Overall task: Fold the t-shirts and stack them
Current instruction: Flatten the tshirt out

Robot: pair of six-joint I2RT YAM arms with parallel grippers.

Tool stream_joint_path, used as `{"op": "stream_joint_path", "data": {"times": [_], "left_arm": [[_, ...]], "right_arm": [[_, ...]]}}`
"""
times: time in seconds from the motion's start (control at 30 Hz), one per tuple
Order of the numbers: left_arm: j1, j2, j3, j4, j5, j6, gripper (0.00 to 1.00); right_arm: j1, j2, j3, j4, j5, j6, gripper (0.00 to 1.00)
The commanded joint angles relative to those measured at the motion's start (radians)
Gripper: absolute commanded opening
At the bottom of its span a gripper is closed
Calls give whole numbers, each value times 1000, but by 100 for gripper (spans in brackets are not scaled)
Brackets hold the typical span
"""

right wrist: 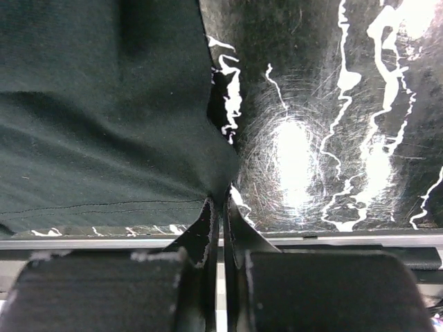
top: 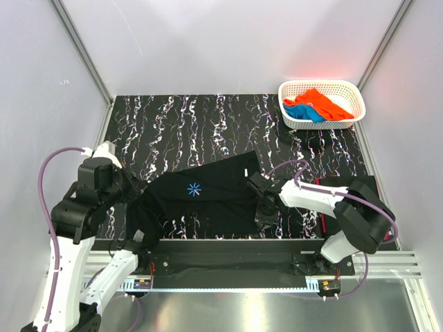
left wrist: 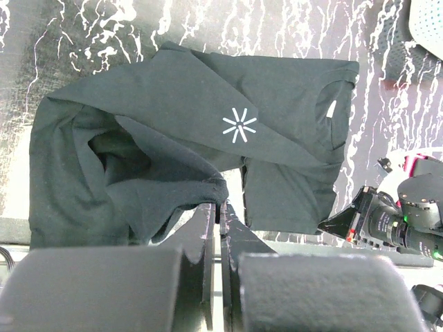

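Observation:
A large black t-shirt with a small blue starburst mark lies rumpled near the front of the marbled table. My left gripper is shut on the shirt's left edge; in the left wrist view the cloth hangs from the shut gripper. My right gripper is shut on the shirt's lower right corner; in the right wrist view the gripper pinches the hem. Orange and blue t-shirts lie in the basket. A dark folded shirt lies at the right, under my right arm.
A white lattice basket stands at the back right corner. The table's front rail runs just below the shirt. Grey walls enclose the table on the left, back and right.

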Motion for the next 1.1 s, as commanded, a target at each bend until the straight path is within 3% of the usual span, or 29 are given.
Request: {"op": "stream_joint_path", "data": {"times": [0.0,0.17,0.27,0.33,0.47,0.57,0.8,0.87,1.07], "left_arm": [[5,-24,2,46,16,18,0],[5,-26,39,37,8,27,0],[4,9,106,37,-48,55,0],[4,48,195,37,-68,72,0],[5,173,410,39,-140,113,0],[5,250,652,36,-179,130,0],[5,338,964,57,-269,204,0],[7,314,984,83,-286,246,0],[4,173,967,221,-325,331,0]], "right_arm": [[16,9,-32,116,132,-6,0],[-42,-222,121,2,271,-109,0],[-184,-313,262,-27,272,-210,0],[-296,-327,354,-30,244,-295,0],[-399,-269,700,-55,252,-399,0],[-441,-220,917,-65,259,-442,0],[-461,-162,1333,-75,342,-562,0],[-461,-168,1422,-64,354,-592,0],[-461,-260,1487,47,371,-662,0]]}}
